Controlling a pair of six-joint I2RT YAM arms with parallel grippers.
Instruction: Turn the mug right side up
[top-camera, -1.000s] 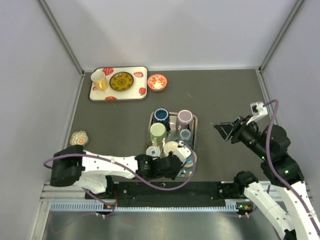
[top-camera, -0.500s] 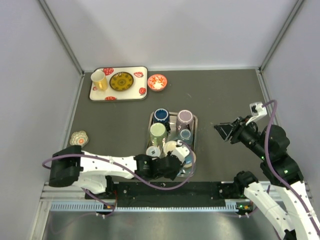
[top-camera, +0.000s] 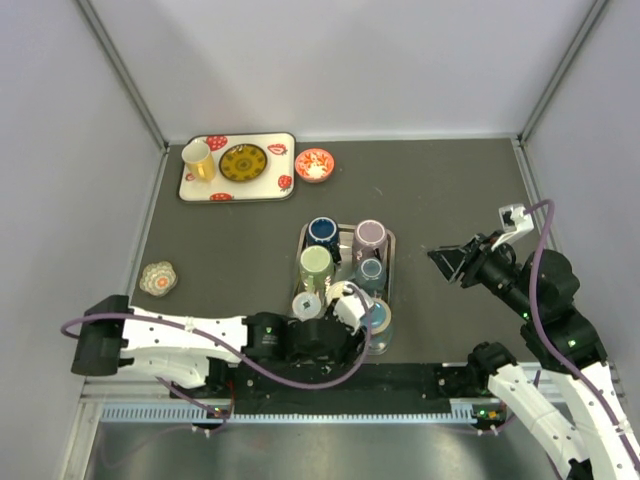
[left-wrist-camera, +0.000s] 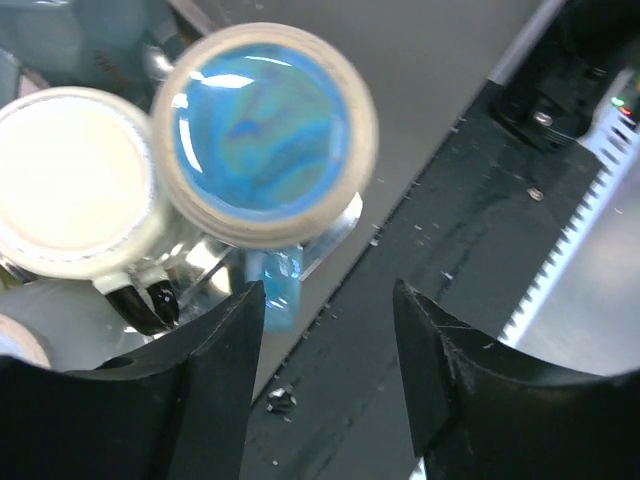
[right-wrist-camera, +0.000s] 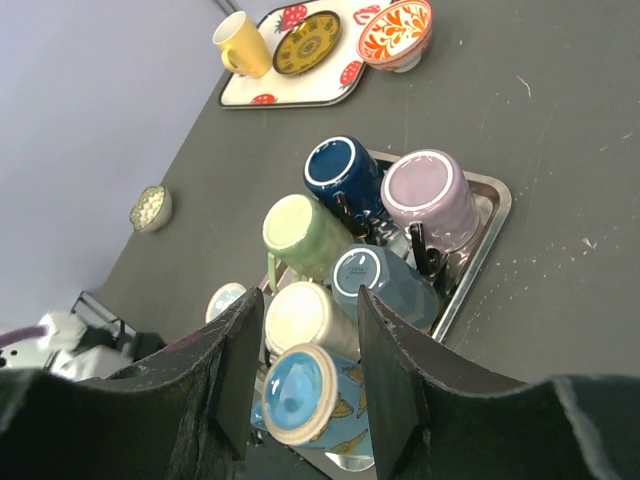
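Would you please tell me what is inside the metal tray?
Mugs, bases showing: navy mug, lilac mug, green mug, grey-blue mug, cream mug, blue mug. The left arm covers the metal tray's near edge, hiding whatever lies beneath.

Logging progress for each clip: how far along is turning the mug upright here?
Done: nothing yet; the light blue mug sits base-up in the metal tray among other upturned mugs. In hand: the left gripper hovers open near its handle, gripping nothing. The right gripper hangs open off to the side of the tray. Left: grasp, lift, flip and set it down upright.
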